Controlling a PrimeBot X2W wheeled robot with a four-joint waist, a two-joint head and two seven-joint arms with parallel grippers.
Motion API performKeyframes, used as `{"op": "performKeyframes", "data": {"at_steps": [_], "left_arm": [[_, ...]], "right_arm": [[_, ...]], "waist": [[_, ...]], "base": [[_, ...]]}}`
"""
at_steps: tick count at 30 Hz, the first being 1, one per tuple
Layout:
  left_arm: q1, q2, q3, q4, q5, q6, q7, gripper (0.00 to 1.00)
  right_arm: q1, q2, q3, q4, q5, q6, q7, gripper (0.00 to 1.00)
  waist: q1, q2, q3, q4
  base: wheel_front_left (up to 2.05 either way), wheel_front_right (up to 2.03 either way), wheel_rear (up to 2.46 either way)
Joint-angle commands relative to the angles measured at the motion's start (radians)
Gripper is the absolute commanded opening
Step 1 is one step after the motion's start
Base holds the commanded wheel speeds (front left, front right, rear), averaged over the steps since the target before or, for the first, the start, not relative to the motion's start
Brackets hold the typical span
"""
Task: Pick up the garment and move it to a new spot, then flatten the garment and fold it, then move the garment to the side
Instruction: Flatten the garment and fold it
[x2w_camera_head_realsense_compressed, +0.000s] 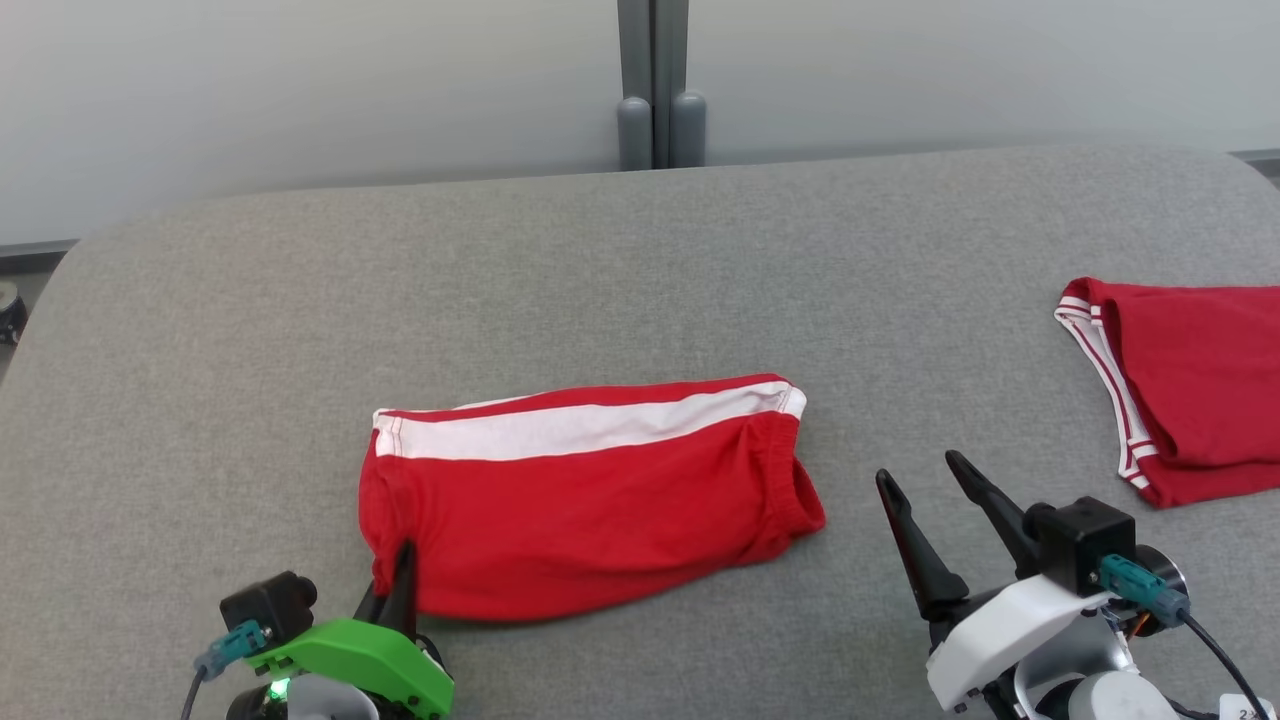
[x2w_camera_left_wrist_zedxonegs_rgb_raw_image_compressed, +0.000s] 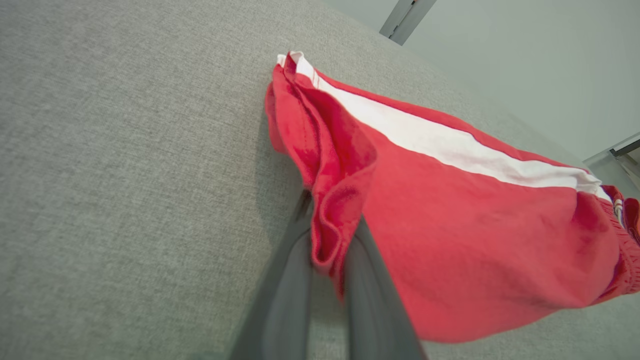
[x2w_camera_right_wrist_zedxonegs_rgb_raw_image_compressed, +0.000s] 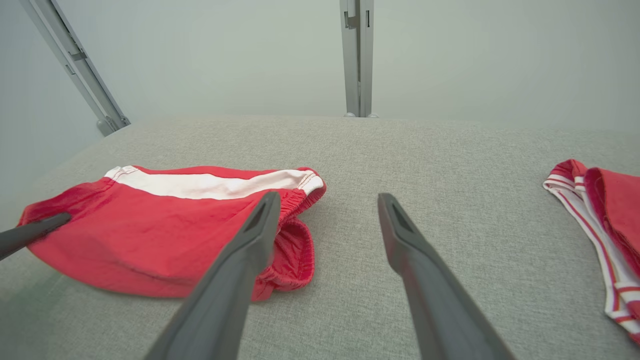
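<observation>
Garment (x2w_camera_head_realsense_compressed: 590, 500) is red shorts with a white stripe (x2w_camera_head_realsense_compressed: 580, 428) along the far edge. It lies folded mid-cushion on the grey cushion (x2w_camera_head_realsense_compressed: 640, 270), a bit toward the near side. Your left gripper (x2w_camera_head_realsense_compressed: 400, 590) is pressed together on its near-left corner. In the left wrist view a bunched fold of red cloth sits pinched between the two fingers (x2w_camera_left_wrist_zedxonegs_rgb_raw_image_compressed: 280, 300). Your right gripper (x2w_camera_head_realsense_compressed: 917, 468) is spread wide and holds nothing. It hovers just right of the gathered waistband (x2w_camera_head_realsense_compressed: 795, 490), apart from it. A second red garment (x2w_camera_head_realsense_compressed: 1195, 390) lies at the right edge, well apart (not your target, I'd judge, so leave it).

Handling, my read: it is a light, soft knit with no stiffness. It will droop and swing from a one-corner pinch, and the fold may fall open. It is not fragile, and it won't be slippery on this rough cushion, so it will likely drag rather than slide. Best holds are the hem corners and the thick elastic band, since those keep the layers together. For the move to the side I'd take the near-right corner with the free gripper, so both ends lift level.
</observation>
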Motion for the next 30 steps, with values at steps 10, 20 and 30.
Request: {"op": "performKeyframes", "data": {"at_steps": [10,20,30], "left_arm": [[0.034,0.013,0.089,-0.1,0.126,0.03,-0.003,1.0],[0.081,-0.023,0.187,-0.255,0.358,0.03,-0.003,1.0],[0.102,-0.09,0.244,-0.234,0.42,-0.017,-0.003,1.0]], "right_arm": [[-0.018,0.005,0.019,0.06,-0.019,-0.001,0.021,1.0],[-0.167,-0.006,0.121,0.187,-0.019,-0.001,0.102,1.0],[-0.298,-0.005,0.099,0.436,-0.043,-0.001,0.173,1.0]], "waist": [[0.0,0.0,-0.013,0.011],[0.0,0.0,-0.015,0.057],[0.0,0.0,0.005,0.143]], "base": [[0.0,0.0,0.0],[0.0,0.0,0.0],[0.0,0.0,0.0]]}}
